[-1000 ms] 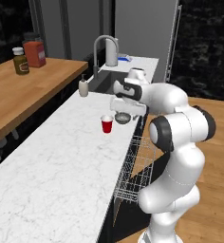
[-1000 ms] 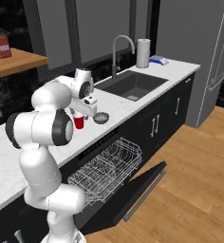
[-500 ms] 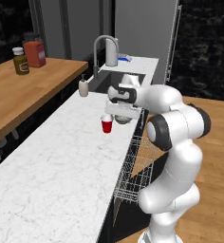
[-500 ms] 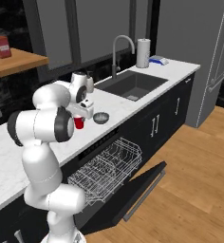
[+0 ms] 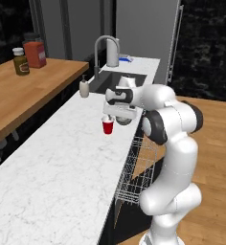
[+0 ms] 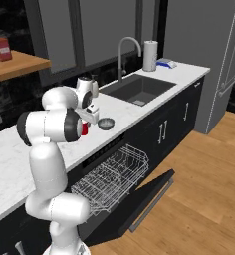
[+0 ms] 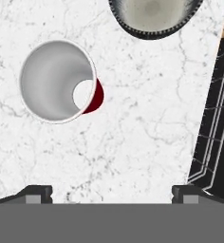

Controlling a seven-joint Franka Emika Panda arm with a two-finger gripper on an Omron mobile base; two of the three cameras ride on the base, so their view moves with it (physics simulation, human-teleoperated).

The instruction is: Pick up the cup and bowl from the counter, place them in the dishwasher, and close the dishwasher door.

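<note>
End effector (image 7: 112, 192) hovers over the counter (image 7: 147, 137), jaws spread wide, holding nothing — cup (image 7: 59, 81) stands upright just below it, bowl (image 7: 152, 16) beside the cup.

The worktop (image 5: 62, 162) looks like white marble with faint grey veins, smooth and slightly glossy. The cup (image 7: 59, 83) seems plastic, red outside and matt white inside. The bowl (image 7: 154, 16) has a dull grey metallic look with a darker, rough rim. The rack (image 6: 112, 174) is thin silver wire. The dishwasher door (image 6: 139, 201) is flat matt black. The floor (image 6: 199, 199) is smooth wood planks.
</note>
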